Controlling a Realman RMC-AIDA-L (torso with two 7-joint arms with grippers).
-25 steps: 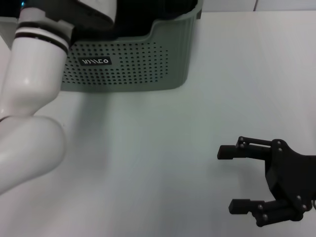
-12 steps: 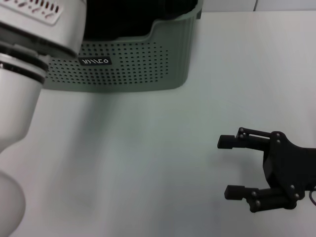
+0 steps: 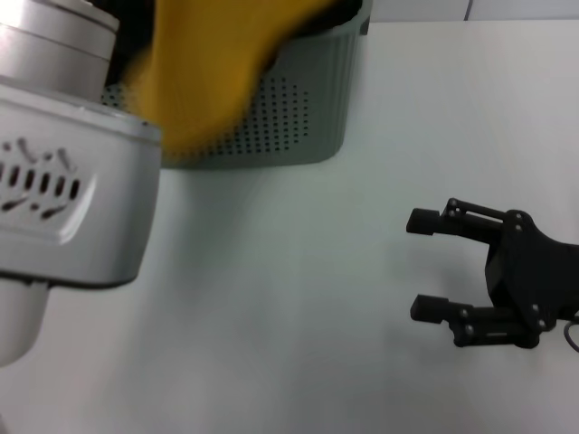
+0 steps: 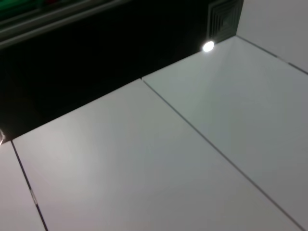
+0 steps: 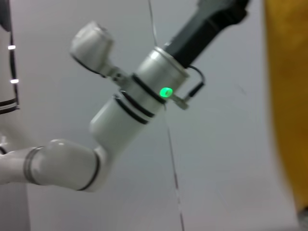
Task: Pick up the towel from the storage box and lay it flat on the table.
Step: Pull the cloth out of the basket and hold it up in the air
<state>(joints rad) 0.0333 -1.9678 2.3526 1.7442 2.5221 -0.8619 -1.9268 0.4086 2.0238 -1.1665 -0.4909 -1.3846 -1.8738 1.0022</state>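
Hanging above the box [image 3: 271, 117], the towel [image 3: 204, 72] shows as a blurred yellow mass that hangs in front of the near wall and covers part of the perforations. Its upper end runs out of the head view, next to the left arm [image 3: 63, 181]. The left gripper is shut, its fingers outside the head view; the raised cloth suggests that this arm carries it. The right wrist view shows a yellow strip of towel along one edge.

The box stands at the far left of the table [image 3: 298, 298]. The right gripper [image 3: 432, 264] hovers low over the table, well apart from the box, fingers spread wide, holding nothing.

Risks from here:
- The towel's lower part hangs free in the air. A fast sideways pull could set it swinging.
- A one-point hold lets the cloth bunch, so it may land folded, not flat.
- A thin pinch may slip under the towel's weight.
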